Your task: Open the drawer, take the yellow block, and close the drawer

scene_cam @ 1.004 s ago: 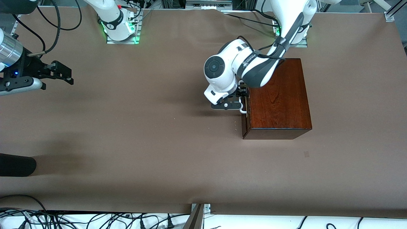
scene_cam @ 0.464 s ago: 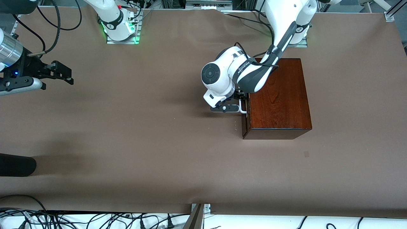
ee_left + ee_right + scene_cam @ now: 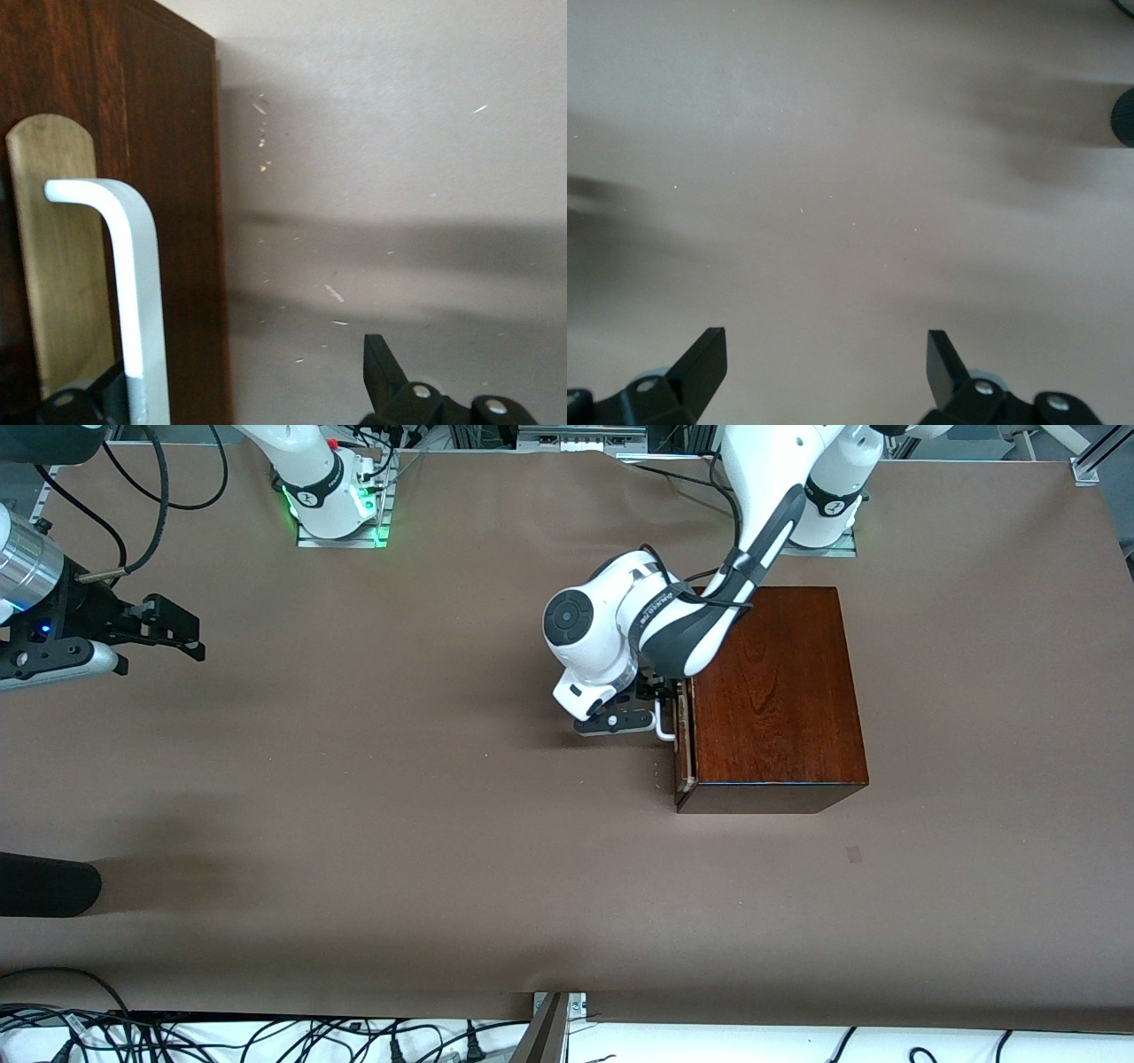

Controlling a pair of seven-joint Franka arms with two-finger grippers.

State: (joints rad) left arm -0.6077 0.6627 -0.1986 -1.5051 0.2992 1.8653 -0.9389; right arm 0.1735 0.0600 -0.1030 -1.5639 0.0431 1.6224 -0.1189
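The drawer (image 3: 680,755) sits in the face of the glossy reddish-brown wooden box (image 3: 771,691), in the upper middle of the front view, toward the left arm's end of the table. It is barely cracked: a thin pale strip of its inner wood shows at the box's edge. The yellow block is nowhere to be seen; presumably it lies inside.

The white loop handle (image 3: 664,724) is the only sensible hold. It looks rigid and smooth, so a finger hooked inside it should pull well, though it may slide along the bar. The tray probably runs lightly, while the box seems heavy enough to stay put; a skewed pull could nonetheless drag or turn it on the covering. The block, being small and hard-edged, should pinch easily across flat faces.

The left gripper (image 3: 663,704) is at the handle with its fingers spread wide, not clamped; in the left wrist view the handle runs just inside one finger (image 3: 93,398).

The right gripper (image 3: 177,633) waits, fingers apart, over bare table at the right arm's end, high in the frame.

The table (image 3: 443,824) wears a matt brown covering. Cables (image 3: 266,1036) trail along the bottom edge.
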